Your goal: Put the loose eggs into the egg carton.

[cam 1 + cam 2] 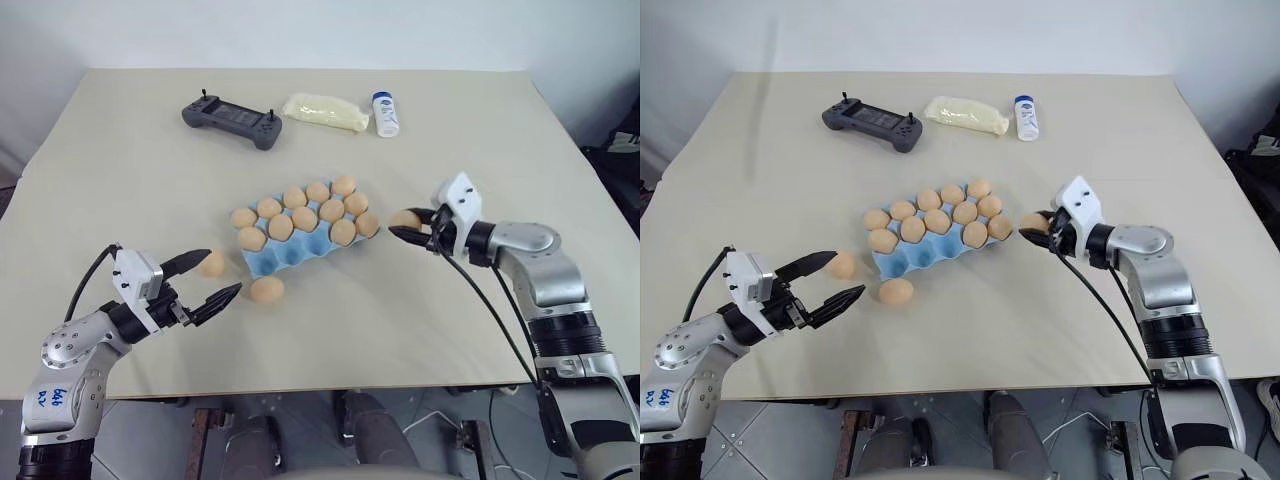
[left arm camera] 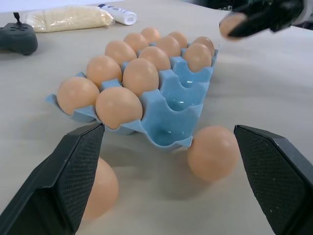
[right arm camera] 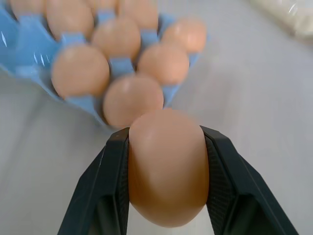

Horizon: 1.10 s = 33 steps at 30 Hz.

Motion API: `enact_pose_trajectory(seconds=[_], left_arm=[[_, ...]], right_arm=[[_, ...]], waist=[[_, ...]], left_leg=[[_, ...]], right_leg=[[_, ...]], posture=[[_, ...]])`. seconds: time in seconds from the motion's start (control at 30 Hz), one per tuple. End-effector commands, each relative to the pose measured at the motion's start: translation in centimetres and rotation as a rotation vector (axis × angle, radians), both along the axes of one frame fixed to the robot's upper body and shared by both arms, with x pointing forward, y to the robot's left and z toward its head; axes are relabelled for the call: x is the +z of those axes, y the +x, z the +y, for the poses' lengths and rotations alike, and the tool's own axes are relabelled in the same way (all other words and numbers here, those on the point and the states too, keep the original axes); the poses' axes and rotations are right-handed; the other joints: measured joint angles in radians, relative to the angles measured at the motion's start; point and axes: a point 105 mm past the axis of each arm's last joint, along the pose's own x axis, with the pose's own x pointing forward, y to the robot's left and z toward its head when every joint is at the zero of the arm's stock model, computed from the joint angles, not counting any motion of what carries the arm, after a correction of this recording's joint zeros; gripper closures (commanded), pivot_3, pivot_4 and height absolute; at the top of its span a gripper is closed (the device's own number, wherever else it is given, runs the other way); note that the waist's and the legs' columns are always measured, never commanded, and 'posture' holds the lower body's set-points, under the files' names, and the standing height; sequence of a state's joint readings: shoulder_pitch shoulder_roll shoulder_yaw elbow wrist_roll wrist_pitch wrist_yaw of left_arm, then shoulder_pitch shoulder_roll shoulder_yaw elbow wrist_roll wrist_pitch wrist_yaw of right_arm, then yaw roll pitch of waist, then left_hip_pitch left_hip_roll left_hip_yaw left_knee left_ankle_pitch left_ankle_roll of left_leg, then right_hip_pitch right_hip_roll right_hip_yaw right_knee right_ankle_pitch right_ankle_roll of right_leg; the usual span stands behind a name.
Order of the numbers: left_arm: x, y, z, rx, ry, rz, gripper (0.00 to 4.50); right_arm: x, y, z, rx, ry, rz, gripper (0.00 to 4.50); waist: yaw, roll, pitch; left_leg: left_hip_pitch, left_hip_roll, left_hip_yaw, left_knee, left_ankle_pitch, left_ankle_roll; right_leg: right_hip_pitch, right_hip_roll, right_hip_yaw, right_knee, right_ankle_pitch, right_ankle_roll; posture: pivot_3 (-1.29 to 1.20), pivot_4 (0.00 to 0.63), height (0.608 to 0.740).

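Note:
The light blue egg carton (image 1: 286, 259) lies mid-table with several eggs in its back cups and bare cups along its near row. My right gripper (image 1: 411, 226) hovers just right of the carton, shut on a tan egg (image 3: 167, 166) held between its black fingers (image 3: 110, 188). Two loose eggs rest on the table at the carton's near left corner: one (image 1: 267, 290) in front of it, the other (image 1: 212, 264) beside my left gripper's upper finger. My left gripper (image 1: 224, 271) stands open, level, with both loose eggs (image 2: 213, 152) (image 2: 101, 188) ahead of its fingers.
At the table's far side lie a dark game controller (image 1: 232, 119), a pale yellow bag (image 1: 326, 111) and a white bottle with a blue cap (image 1: 385, 113). Both arms reach in across the table's front edge.

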<state>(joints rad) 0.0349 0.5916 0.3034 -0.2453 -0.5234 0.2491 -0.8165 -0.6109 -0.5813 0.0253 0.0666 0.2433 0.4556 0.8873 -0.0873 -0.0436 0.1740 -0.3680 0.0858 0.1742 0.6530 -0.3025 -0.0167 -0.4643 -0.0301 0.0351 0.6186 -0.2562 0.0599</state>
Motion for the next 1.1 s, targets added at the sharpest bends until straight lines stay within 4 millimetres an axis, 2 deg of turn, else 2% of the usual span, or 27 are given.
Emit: enact_pose_trajectory(seconds=[0.03, 0.2, 0.3, 0.43, 0.67, 0.77, 0.93, 0.97, 1.1], left_arm=[[1.1, -0.1, -0.1, -0.009, 0.0, -0.048, 0.0], [1.1, 0.1, -0.1, -0.013, 0.0, -0.047, 0.0], [1.1, 0.1, -0.1, -0.01, 0.002, -0.051, 0.0], [1.1, -0.2, 0.1, 0.004, 0.003, -0.052, 0.0], [1.0, -0.7, 0.4, 0.03, 0.002, -0.054, 0.0], [1.0, -0.8, 0.4, 0.037, 0.001, -0.055, 0.0], [1.0, -0.9, 0.5, 0.045, 0.001, -0.057, 0.0], [1.0, -0.9, 0.5, 0.046, 0.001, -0.057, 0.0], [1.1, -0.9, 0.5, 0.059, 0.001, -0.065, 0.0]], right_arm=[[2.7, -1.4, 2.8, 0.085, 0.046, -0.059, 2.94], [2.7, -1.2, 6.7, 0.143, 0.071, -0.055, 2.94], [1.8, -0.9, 9.4, 0.184, 0.082, -0.041, 2.94], [1.1, -0.9, 11.9, 0.23, 0.101, -0.021, 2.94], [-0.2, -0.9, 13.6, 0.262, 0.092, 0.011, 2.94], [-0.6, -1.1, 13.9, 0.286, 0.075, 0.021, 2.0], [-0.3, -0.9, 13.4, 0.276, 0.069, 0.007, 0.2], [-0.1, -0.9, 13.3, 0.272, 0.068, 0.003, 0.03], [0.7, -0.8, 12.5, 0.272, 0.068, -0.02, 0.03]], waist=[[0.001, 0.0, 0.0], [-0.002, 0.0, 0.0], [0.0, 0.0, 0.0], [0.0, 0.0, 0.0], [0.0, 0.0, 0.0], [0.0, 0.0, 0.0], [-0.002, 0.0, 0.0], [-0.002, 0.0, 0.0], [-0.002, 0.0, 0.0]], left_leg=[[0.0, 0.0, 0.0, 0.0, 0.0, 0.0], [0.0, 0.001, 0.0, 0.0, 0.0, 0.0], [0.0, 0.001, 0.0, 0.0, 0.0, -0.001], [-0.002, 0.001, 0.001, 0.0, 0.0, -0.001], [-0.002, 0.001, 0.001, 0.0, -0.001, -0.002], [-0.001, 0.001, 0.001, 0.0, -0.001, -0.002], [-0.001, 0.003, 0.001, -0.001, -0.001, -0.003], [-0.001, 0.004, 0.001, -0.001, -0.001, -0.003], [-0.001, 0.004, 0.001, -0.001, -0.001, -0.004]], right_leg=[[0.0, 0.0, 0.0, 0.0, 0.0, 0.0], [0.0, 0.001, -0.001, 0.001, -0.001, -0.001], [-0.001, 0.001, -0.002, 0.001, -0.001, -0.001], [-0.001, 0.002, -0.003, 0.001, 0.0, 0.0], [-0.001, 0.002, -0.004, 0.0, 0.0, 0.0], [-0.001, 0.001, -0.004, 0.001, 0.0, 0.0], [-0.001, 0.001, -0.004, 0.001, 0.0, 0.0], [-0.001, 0.001, -0.005, 0.001, 0.0, 0.0], [-0.001, 0.001, -0.005, 0.001, 0.0, -0.001]], posture=[[0.0, 0.15, 0.74], [0.0, 0.15, 0.74], [0.0, 0.15, 0.74], [0.0, 0.15, 0.74], [0.0, 0.15, 0.74], [0.0, 0.15, 0.74], [0.0, 0.15, 0.74], [0.0, 0.15, 0.74], [0.0, 0.15, 0.74]])
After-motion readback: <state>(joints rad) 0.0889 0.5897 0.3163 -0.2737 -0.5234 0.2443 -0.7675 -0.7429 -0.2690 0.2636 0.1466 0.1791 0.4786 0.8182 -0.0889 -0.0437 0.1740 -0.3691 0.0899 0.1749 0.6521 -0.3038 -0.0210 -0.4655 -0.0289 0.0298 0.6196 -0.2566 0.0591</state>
